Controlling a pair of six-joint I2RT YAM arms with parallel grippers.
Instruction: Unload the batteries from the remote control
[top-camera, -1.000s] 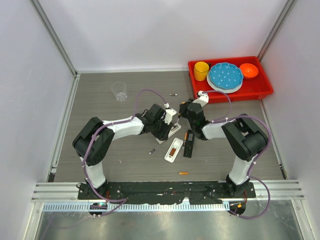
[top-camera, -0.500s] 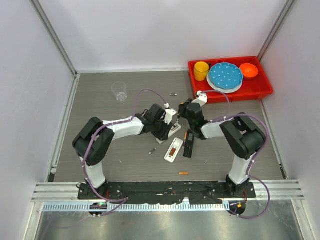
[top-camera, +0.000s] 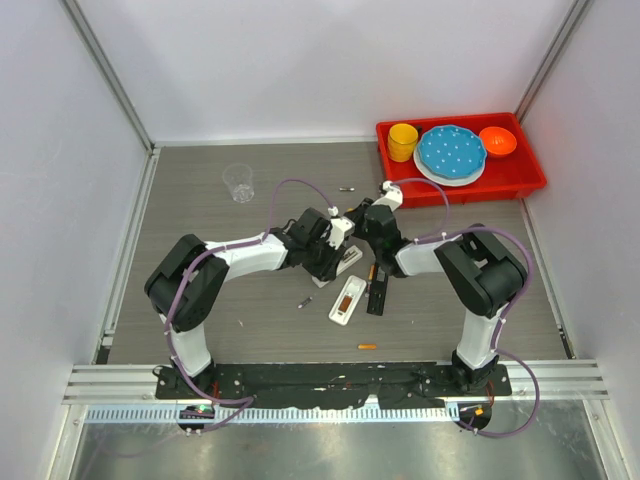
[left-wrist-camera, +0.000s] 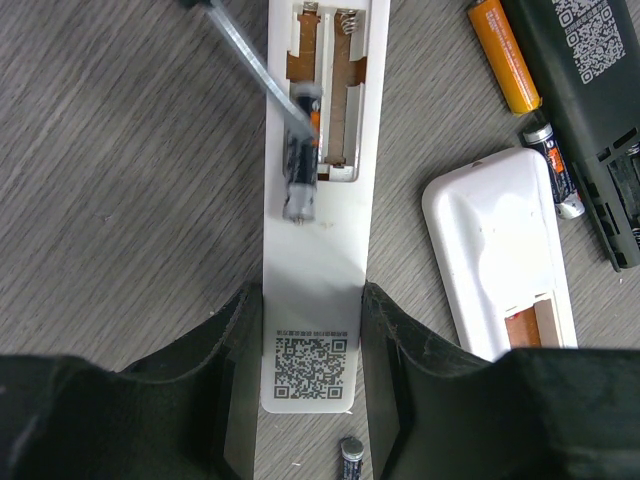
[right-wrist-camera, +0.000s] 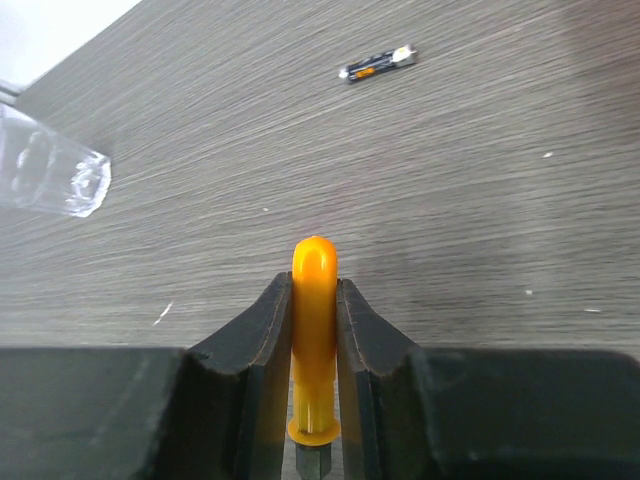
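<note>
My left gripper (left-wrist-camera: 310, 302) is shut on the QR-code end of a white remote control (left-wrist-camera: 312, 250) lying back up on the table, its battery bay open. A dark grey battery (left-wrist-camera: 300, 175) sits half out of the bay's left slot. The metal shaft (left-wrist-camera: 250, 55) of a tool touches its far end. My right gripper (right-wrist-camera: 314, 290) is shut on that tool's orange handle (right-wrist-camera: 314, 300), just right of the left gripper (top-camera: 335, 245) in the top view. Loose batteries lie around: an orange battery (left-wrist-camera: 505, 55), a dark battery (left-wrist-camera: 553, 170), and one (left-wrist-camera: 350, 455) just beyond my left fingers.
A second white remote (top-camera: 346, 298) and a black remote (top-camera: 377, 290) lie just right of the held one. More loose batteries (top-camera: 368, 346) (top-camera: 304, 301) (top-camera: 346, 188) dot the table. A clear cup (top-camera: 238, 182) stands at the back left. A red tray (top-camera: 530, 180) of dishes sits at the back right.
The right arm has swung left, bringing the tool in over the held remote. The left arm and both grips are unchanged.
</note>
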